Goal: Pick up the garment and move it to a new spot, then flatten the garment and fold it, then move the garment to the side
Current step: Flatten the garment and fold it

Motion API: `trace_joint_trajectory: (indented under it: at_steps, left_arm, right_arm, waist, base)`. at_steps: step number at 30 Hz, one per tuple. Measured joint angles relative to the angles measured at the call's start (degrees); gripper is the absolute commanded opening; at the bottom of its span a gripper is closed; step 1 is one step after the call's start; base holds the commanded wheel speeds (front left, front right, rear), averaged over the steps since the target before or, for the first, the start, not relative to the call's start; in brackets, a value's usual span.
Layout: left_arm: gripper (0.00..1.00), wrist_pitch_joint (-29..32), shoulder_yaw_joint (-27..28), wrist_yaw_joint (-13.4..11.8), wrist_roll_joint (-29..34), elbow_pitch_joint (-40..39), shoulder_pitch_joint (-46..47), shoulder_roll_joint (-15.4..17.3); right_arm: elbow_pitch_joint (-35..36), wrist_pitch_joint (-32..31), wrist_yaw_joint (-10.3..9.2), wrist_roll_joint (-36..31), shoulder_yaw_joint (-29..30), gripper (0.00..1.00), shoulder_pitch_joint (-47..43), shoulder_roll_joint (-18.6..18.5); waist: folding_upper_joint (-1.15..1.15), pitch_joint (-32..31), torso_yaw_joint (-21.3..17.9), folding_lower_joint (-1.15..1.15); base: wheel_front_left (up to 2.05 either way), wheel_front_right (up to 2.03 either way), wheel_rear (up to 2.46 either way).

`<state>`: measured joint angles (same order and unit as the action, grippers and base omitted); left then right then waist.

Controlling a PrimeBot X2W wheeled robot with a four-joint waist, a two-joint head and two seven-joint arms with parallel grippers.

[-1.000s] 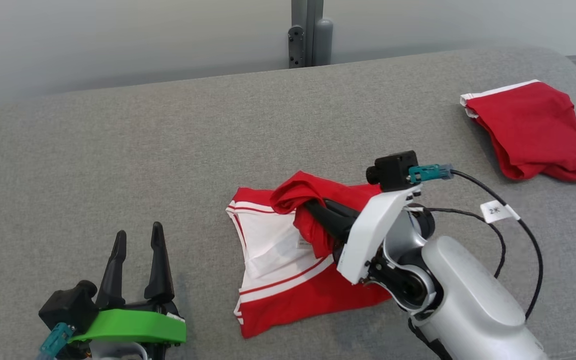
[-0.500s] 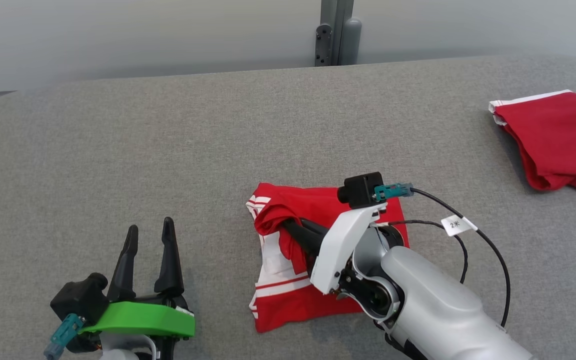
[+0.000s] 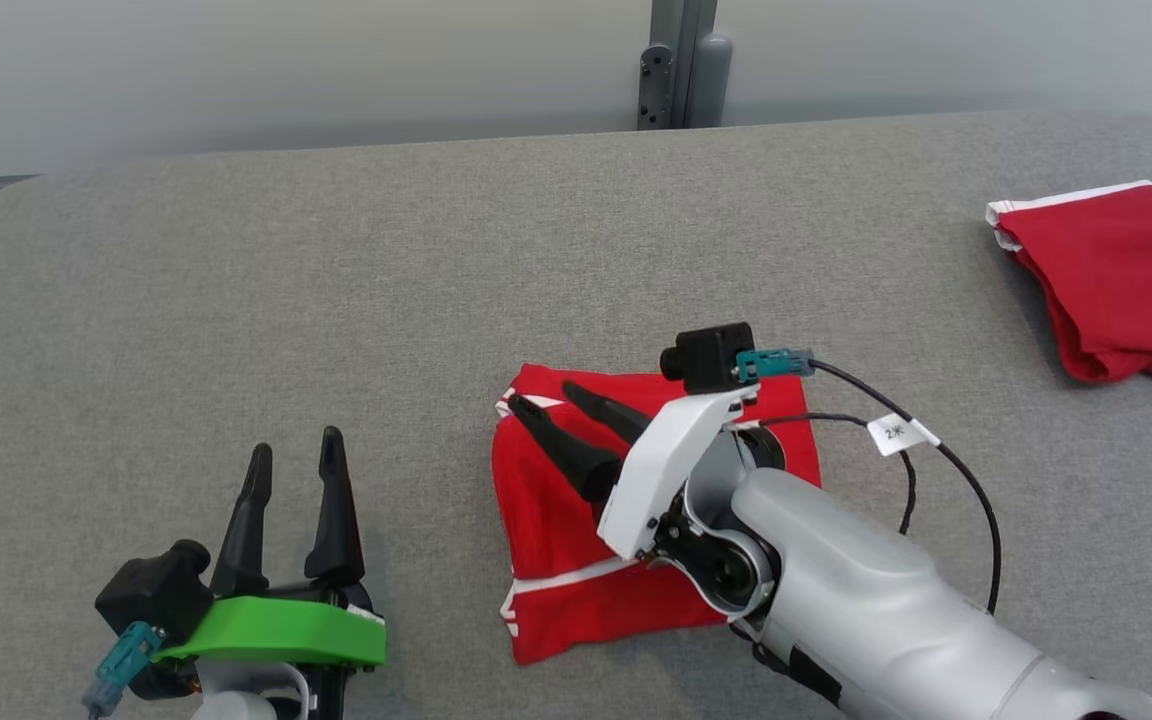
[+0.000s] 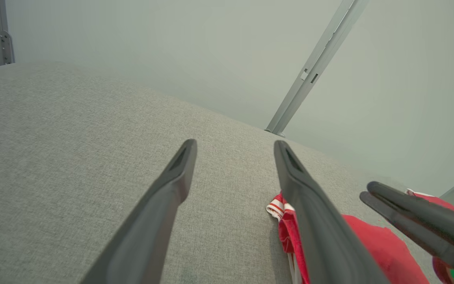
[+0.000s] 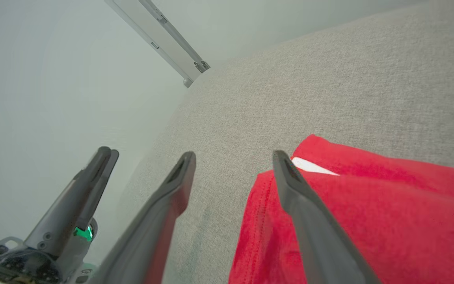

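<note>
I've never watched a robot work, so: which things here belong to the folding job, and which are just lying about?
In the job:
folded red-and-white garment
grey padded table

Lying about:
second red garment, far right
grey post behind the table

Garment (image 3: 551, 540): red, with thin white stripes near its edges.
Second garment (image 3: 1126, 290): red, white trim at one edge.
Table surface (image 3: 336, 300): mottled grey weave.
Left gripper (image 3: 296, 443): black fingers, bright green mount.
Right gripper (image 3: 543, 395): black fingers, white mount, silver forearm.
Cable (image 3: 996, 560): black, white tag, teal plug.
Wall (image 3: 236, 80): plain pale grey-green.
</note>
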<state>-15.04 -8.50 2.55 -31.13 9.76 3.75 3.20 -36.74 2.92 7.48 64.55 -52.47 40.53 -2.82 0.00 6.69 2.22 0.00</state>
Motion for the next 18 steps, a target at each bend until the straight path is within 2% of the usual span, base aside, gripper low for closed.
trace_joint_trajectory:
  at_steps: [6, 13, 18]
  left_arm:
    - [1.00, 0.0, -0.3, 0.0, 0.5, -0.1, 0.0, -0.1]
    - [1.00, 0.0, -0.7, 0.0, 1.5, -0.2, -0.2, -0.2]
    - [1.00, 0.0, -1.1, 0.0, 2.6, -0.2, -0.2, 0.0]
  right_arm:
    - [-3.1, 6.2, 0.00, 0.6, 0.7, 1.00, 3.3, 0.0]
    - [-10.3, 11.6, 0.00, -8.8, 3.9, 1.00, 6.0, -0.2]
    - [-9.5, 12.1, 0.00, -16.3, 11.8, 1.00, 4.5, -2.2]
  waist:
    - [0.00, 0.1, -1.5, 0.00]
    - [0.00, 0.2, -3.1, 0.00]
    - [0.00, 0.4, -3.9, 0.00]
  base:
    - [0.00, 0.00, 0.00]
    - [0.00, 0.00, 0.00]
    - [0.00, 0.00, 0.00]
